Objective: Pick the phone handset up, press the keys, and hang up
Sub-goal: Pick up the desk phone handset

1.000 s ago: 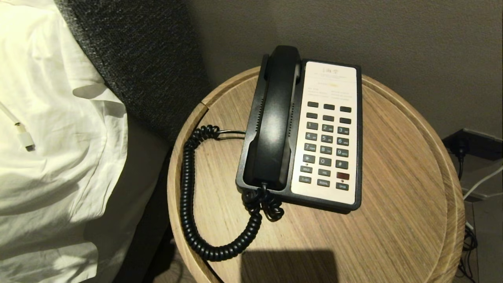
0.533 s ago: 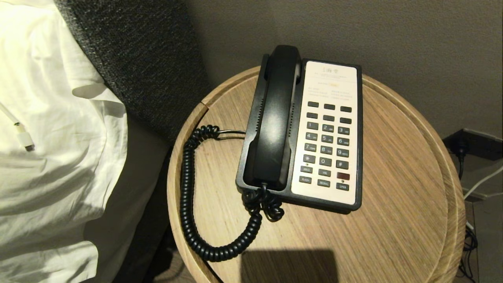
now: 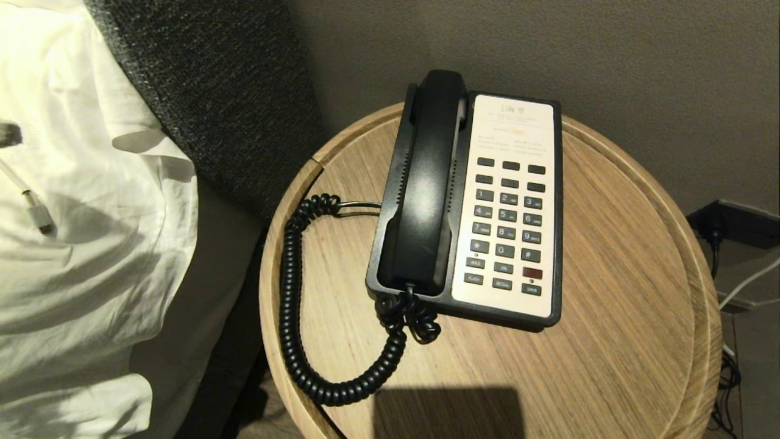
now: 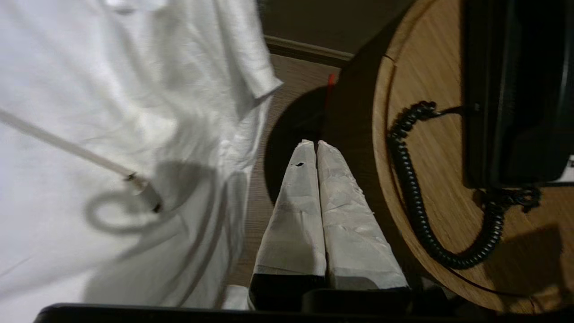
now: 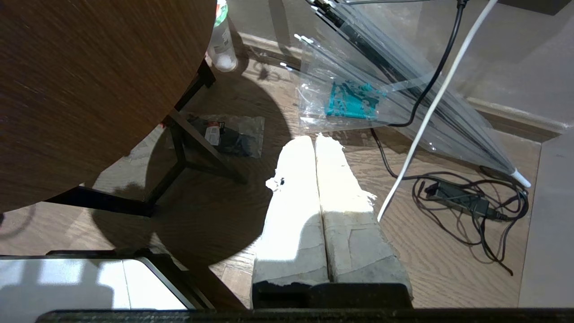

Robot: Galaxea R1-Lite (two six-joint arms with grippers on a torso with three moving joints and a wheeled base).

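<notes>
Jaws pressed together, left gripper (image 4: 316,142) beside table (image 4: 444,148)

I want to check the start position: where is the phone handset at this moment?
In the head view, the phone handset lies in its cradle on the left side of the phone base, beside the keys, on the round wooden table.

A round wooden table (image 3: 609,256) stood against the wall. Left of the table lay white bedding (image 3: 79,244) bearing a white cable (image 3: 27,198); right of the table, tangled cords (image 3: 725,378) trailed.
</notes>
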